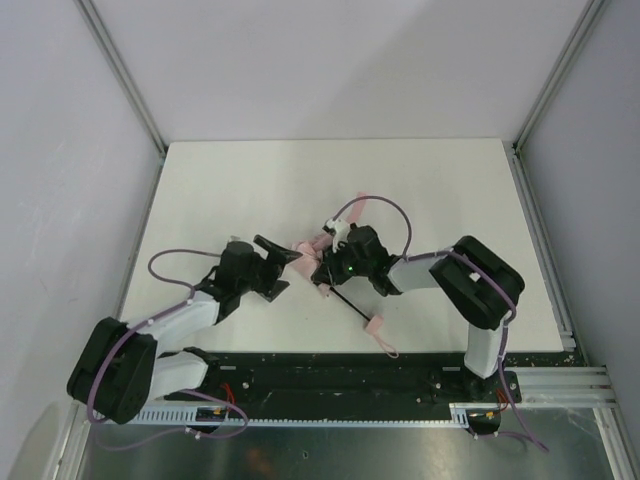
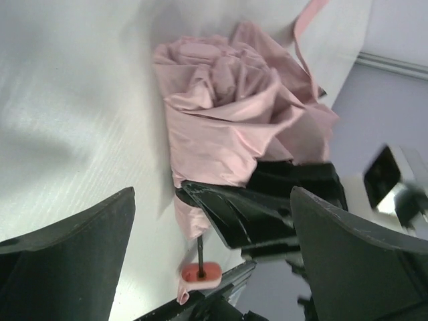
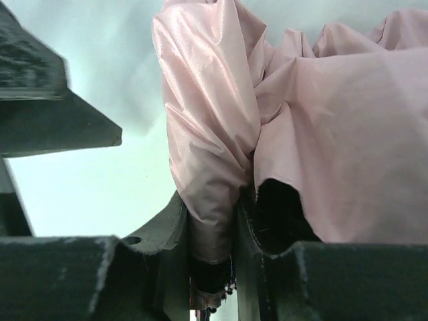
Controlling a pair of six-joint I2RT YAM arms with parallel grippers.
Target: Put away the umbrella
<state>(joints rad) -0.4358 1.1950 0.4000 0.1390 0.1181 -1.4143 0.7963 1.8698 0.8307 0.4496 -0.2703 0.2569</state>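
Umbrella [image 2: 221, 114] and both arms meet near the middle of the table [image 1: 250, 180]. The pale pink canopy lies in a loose, crumpled bundle, and the thin black shaft [image 1: 348, 302] runs out of it toward the near edge. It ends at the small pink handle [image 2: 200, 272], with the wrist loop [image 1: 386, 345] trailing beyond.

The right fingers [image 3: 170, 227] are pressed together on a fold of the fabric at the shaft end of the bundle. The left fingers [image 2: 73, 254] are spread wide on the opposite side, close to the cloth but holding nothing. The closure strap [image 2: 304, 27] hangs loose off the far side of the bundle.

To my eye the step in hand is gathering the canopy. One arm pins the umbrella while the other lines up to take the loose folds. Nothing is wrapped or fastened yet, and the shaft looks extended.

The next move calls for the left fingers to close on the cloth without catching their neighbour. The fabric looks slippery and thin, so a shallow pinch may slide off.
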